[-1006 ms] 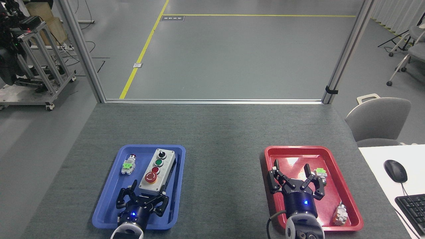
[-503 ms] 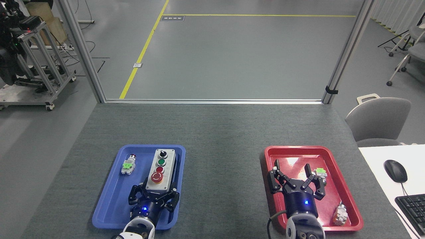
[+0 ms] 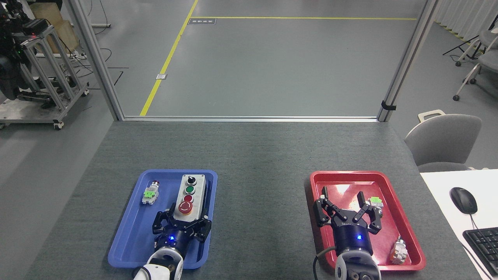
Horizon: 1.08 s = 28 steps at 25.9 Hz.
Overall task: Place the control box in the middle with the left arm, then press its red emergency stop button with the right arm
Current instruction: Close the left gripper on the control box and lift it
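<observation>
The control box [image 3: 191, 193] lies lengthwise in the right half of the blue tray [image 3: 128, 237], its black knob at the far end. Its red emergency stop button [image 3: 186, 207], with a yellow collar, is at the near end. My left gripper [image 3: 183, 219] sits right at that near end, open, with black fingers [image 3: 158, 221] spread to either side of the box's end. My right gripper [image 3: 344, 203] hovers open over the red tray [image 3: 350, 177], holding nothing. The middle [image 3: 262, 198] of the dark felt table lies between the two trays.
A small green-tagged switch [image 3: 149, 193] lies in the blue tray's left half. Two more switches [image 3: 376, 202] [image 3: 398, 251] lie in the red tray. At the right are a grey chair [image 3: 443, 142] and a white desk with a mouse [image 3: 463, 200] and keyboard [image 3: 482, 241].
My left gripper has moved right and forward to the box's near end, now straddling it. The box has turned a little straighter in the tray. The right arm has stayed still.
</observation>
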Available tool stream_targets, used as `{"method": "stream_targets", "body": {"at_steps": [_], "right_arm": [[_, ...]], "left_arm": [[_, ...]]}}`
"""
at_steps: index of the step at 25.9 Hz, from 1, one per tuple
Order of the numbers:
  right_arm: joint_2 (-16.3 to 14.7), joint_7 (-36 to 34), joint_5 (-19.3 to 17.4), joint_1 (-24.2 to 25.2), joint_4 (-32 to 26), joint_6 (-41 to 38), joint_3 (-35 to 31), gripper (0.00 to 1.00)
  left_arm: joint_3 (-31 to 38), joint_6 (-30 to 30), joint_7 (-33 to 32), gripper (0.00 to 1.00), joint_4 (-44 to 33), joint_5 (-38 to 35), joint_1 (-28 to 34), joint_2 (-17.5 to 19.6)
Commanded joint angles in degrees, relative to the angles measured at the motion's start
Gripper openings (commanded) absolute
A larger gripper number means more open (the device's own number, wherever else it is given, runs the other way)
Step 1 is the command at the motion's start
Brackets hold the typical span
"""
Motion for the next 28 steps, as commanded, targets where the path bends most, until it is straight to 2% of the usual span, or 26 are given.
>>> {"method": "stream_targets", "body": {"at_steps": [1,9,10,13,17,19,23,28], "right_arm": [[0.0,0.0,0.0,-0.1,0.0,0.0,0.0,1.0],[0.1,0.0,0.0,0.0,0.0,0.0,0.0,1.0],[0.1,0.0,0.0,0.0,0.0,0.0,0.0,1.0],[0.1,0.0,0.0,0.0,0.0,0.0,0.0,1.0],[0.1,0.0,0.0,0.0,0.0,0.0,0.0,1.0],[0.1,0.0,0.0,0.0,0.0,0.0,0.0,1.0],[0.1,-0.1,0.0,0.0,0.0,0.0,0.0,1.0],[0.1,-0.1,0.0,-0.1,0.0,0.0,0.0,1.0]], "left_arm": [[0.0,0.0,0.0,0.98,0.6,0.1,-0.2,0.0],[0.0,0.4,0.0,0.98,3.6,0.3,-1.8,-0.4],[0.1,0.4,0.0,0.95,3.9,0.3,-1.9,-0.4],[0.0,0.2,0.0,0.68,4.0,0.3,-1.8,-0.4],[0.0,0.0,-0.1,0.26,4.0,0.3,-2.0,-0.4],[0.1,-0.5,-0.1,0.0,3.8,0.8,-2.1,-0.2],[0.2,-3.1,0.1,0.0,3.1,1.6,-2.3,0.3],[0.8,-5.9,-0.2,0.0,-2.5,6.2,-3.9,2.0]]}}
